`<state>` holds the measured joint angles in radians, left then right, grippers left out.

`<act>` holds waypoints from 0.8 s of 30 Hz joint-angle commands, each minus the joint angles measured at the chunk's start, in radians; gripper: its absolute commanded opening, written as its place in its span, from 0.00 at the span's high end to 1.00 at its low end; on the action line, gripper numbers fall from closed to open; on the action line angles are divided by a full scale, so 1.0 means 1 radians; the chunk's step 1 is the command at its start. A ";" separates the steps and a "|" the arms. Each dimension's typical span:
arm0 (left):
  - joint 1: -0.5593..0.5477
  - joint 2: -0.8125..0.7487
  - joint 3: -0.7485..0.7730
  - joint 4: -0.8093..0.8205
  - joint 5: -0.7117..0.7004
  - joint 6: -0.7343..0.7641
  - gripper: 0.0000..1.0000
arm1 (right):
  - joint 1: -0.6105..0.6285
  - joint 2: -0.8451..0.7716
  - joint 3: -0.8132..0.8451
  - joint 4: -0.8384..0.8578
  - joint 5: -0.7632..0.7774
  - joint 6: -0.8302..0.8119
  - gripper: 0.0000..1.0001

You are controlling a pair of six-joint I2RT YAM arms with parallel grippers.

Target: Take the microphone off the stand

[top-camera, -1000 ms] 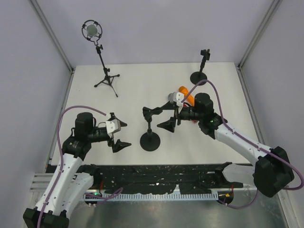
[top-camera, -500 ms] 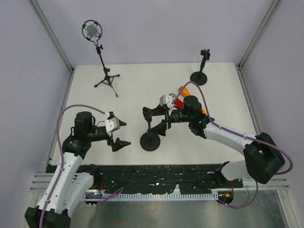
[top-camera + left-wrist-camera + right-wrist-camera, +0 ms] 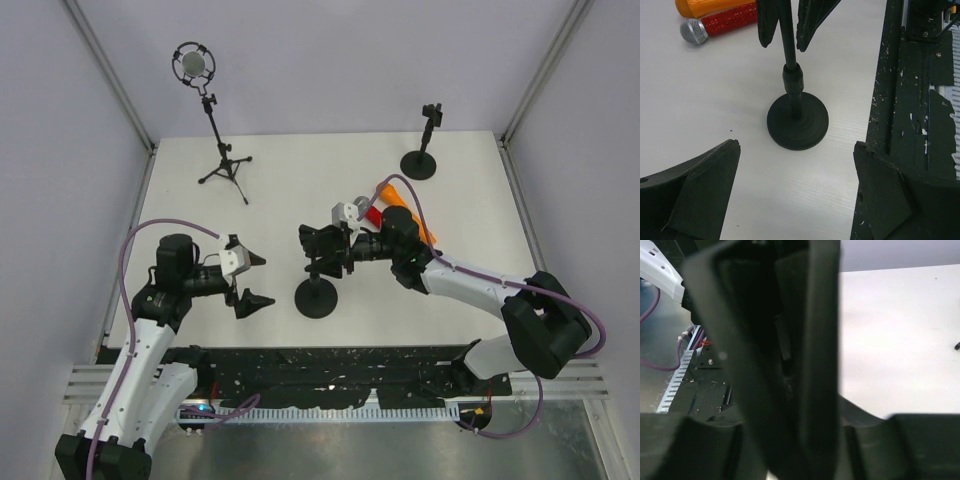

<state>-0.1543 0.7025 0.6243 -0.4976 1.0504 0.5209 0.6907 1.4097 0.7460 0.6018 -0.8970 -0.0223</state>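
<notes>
Pale lilac walls and metal corner posts close in a white table (image 3: 290, 190), and we count two arms bolted at its near edge. The left arm (image 3: 175, 290) is bent low over the near left of the table. Its gripper (image 3: 266, 280) is spread wide and faces the middle stand (image 3: 797, 120), near it but apart. The right arm (image 3: 470, 285) reaches in from the right, with its gripper (image 3: 325, 252) at the top of that stand. From the left wrist we see its fingers (image 3: 767, 22) on either side of the pole, but we cannot tell whether they press on it. We count three stands: that round-based one, a second round-based stand (image 3: 419, 163) at the back right, and a tripod stand (image 3: 222, 150) at the back left. We count three microphones: a round microphone (image 3: 193, 65) in a ring mount atop the tripod, and a red microphone (image 3: 722, 21) and an orange microphone (image 3: 710, 6) lying side by side on the table behind the right gripper. Whether the middle stand's clip holds anything we cannot tell.
</notes>
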 commanded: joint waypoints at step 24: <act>-0.103 0.201 0.262 0.067 0.076 -0.047 0.00 | 0.006 -0.192 0.320 -0.533 -0.046 -0.119 0.94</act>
<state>-0.1947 0.8742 0.8120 -0.4450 1.0931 0.4740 0.6926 1.2617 0.9737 0.0975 -0.9005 -0.1413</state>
